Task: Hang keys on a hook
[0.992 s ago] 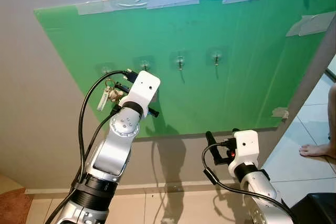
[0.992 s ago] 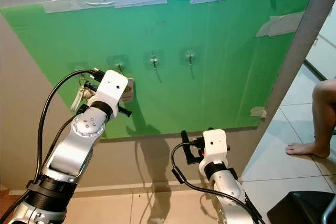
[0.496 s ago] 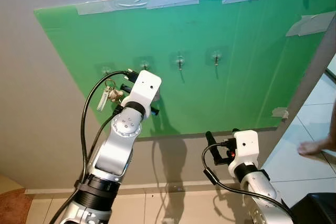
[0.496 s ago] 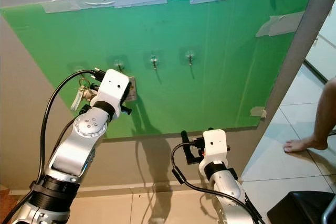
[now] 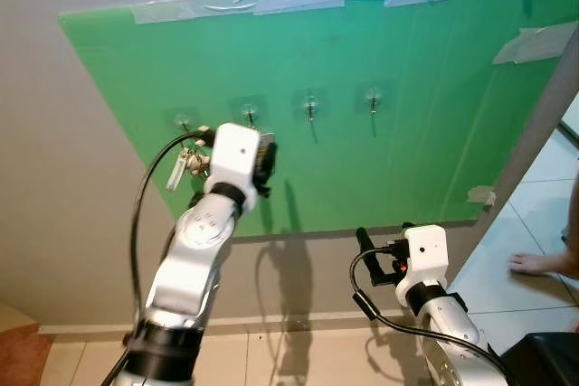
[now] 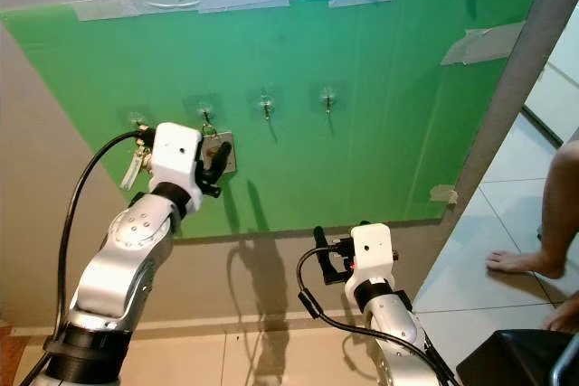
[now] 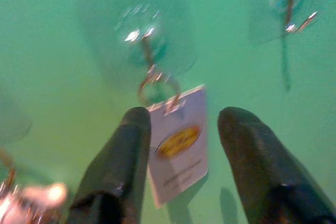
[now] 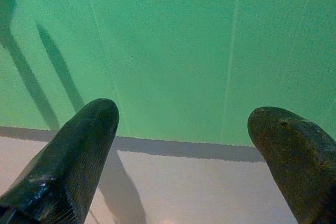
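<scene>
2 fingers of the left end effector [image 7: 178, 177] now stand apart, released around the key tag [image 7: 178, 142], whose ring hangs from the green board's [image 5: 407, 160] second hook from the left; hanging looks done.

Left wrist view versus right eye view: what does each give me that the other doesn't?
Left wrist view alone: the ring is looped on its hook, the white tag hanging between the left pincer fingers, apparently untouched.

Right eye view alone: four hooks in a row, the right pincer low, a person's foot.

Both: green board, tag, left pincer open.
</scene>
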